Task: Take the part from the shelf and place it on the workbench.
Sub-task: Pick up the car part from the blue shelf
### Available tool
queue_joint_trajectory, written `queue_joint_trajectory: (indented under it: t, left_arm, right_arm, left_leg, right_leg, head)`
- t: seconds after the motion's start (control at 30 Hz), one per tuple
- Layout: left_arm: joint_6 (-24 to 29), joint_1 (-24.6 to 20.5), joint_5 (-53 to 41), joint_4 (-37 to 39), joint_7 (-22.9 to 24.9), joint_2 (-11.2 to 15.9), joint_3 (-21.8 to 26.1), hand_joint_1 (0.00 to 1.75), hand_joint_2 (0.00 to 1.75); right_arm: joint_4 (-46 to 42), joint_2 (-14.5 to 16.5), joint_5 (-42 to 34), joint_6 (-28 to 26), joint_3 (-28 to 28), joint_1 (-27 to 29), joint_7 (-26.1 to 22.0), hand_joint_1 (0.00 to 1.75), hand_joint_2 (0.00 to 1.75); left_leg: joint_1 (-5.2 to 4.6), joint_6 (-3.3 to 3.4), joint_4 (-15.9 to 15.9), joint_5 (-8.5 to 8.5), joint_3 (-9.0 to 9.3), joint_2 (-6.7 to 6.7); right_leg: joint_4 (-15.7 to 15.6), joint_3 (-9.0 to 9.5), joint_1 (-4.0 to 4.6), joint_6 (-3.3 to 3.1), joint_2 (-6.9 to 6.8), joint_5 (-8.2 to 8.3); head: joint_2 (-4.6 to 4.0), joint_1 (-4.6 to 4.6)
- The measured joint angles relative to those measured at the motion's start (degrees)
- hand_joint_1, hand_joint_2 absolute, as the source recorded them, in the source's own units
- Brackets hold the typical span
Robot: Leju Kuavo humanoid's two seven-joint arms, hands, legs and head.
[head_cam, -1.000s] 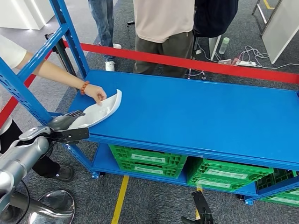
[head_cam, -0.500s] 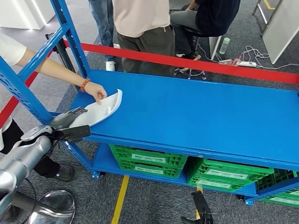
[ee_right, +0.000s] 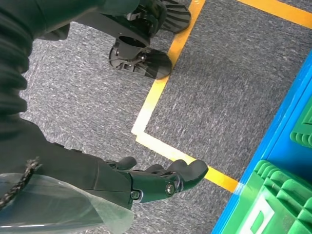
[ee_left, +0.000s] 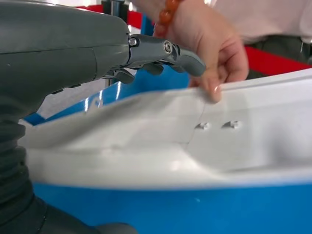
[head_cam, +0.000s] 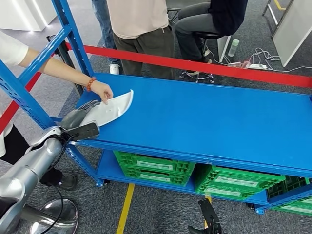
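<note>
The part (head_cam: 110, 109) is a long curved white plastic shell lying at the left end of the blue shelf (head_cam: 206, 122). A person's hand (head_cam: 103, 91) with a bead bracelet pinches its far edge. My left hand (head_cam: 79, 122) sits at the part's near end, fingers stretched over the top and thumb above the shelf on the part's near side. In the left wrist view the fingers (ee_left: 162, 51) hover just above the white part (ee_left: 221, 141) without closing on it, next to the person's hand (ee_left: 209, 46). My right hand (ee_right: 147, 180) hangs over the carpet, fingers loosely extended and holding nothing.
Blue shelf uprights (head_cam: 71, 34) stand at the left and a red bar (head_cam: 206, 66) runs behind the shelf. Green crates (head_cam: 154, 168) fill the lower level. People stand and sit beyond the bar. A yellow line (ee_right: 165, 102) marks the grey carpet.
My left hand has moved up and forward along the part's near end. The person has shifted the part slightly farther onto the shelf and to the right. People behind the bar have moved.
</note>
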Motion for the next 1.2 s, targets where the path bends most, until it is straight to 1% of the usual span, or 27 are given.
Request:
queue_joint_trajectory:
  t: [0.3, 0.47, 0.67, 1.2]
  left_arm:
    - [0.0, 0.0, 0.1, -1.2, -0.7, -0.6, 0.1, 0.0, 1.75]
    - [-0.4, 0.0, 0.7, -2.5, -2.4, -1.6, 0.1, 0.0, 1.75]
    - [-1.3, 0.0, 0.7, -4.4, -2.6, -2.6, 0.0, 0.0, 1.75]
    - [-1.6, 0.0, 0.9, -5.5, -2.6, -3.1, -0.1, 0.0, 1.75]
  right_arm:
    - [0.0, 0.0, 0.0, 0.0, 0.0, -0.2, 0.1, 0.0, 1.75]
    - [0.0, 0.0, 0.1, 0.4, 0.1, -0.3, 0.1, 0.0, 1.75]
    - [0.0, 0.0, 0.3, 0.7, 0.3, -0.4, 0.2, 0.0, 1.75]
    - [0.0, 0.0, 0.3, 0.7, 0.5, -0.4, 0.3, 0.0, 1.75]
  left_leg:
    - [0.01, 0.0, 0.0, 0.0, 0.0, 0.0]
    - [0.01, 0.0, 0.0, 0.0, -0.01, -0.01]
    - [0.01, 0.0, 0.0, 0.0, -0.01, -0.01]
    - [0.01, 0.0, 0.0, 0.0, -0.01, -0.01]
  right_leg:
    - [0.0, -0.02, 0.01, -0.02, -0.01, -0.01]
    - [0.0, -0.01, 0.01, -0.02, -0.03, -0.02]
    - [0.0, -0.01, 0.0, -0.01, -0.02, -0.02]
    - [0.0, -0.01, 0.01, -0.02, -0.02, -0.02]
  head:
    - [0.01, 0.01]
    - [0.01, 0.02]
    - [0.01, 0.02]
    - [0.01, 0.0]
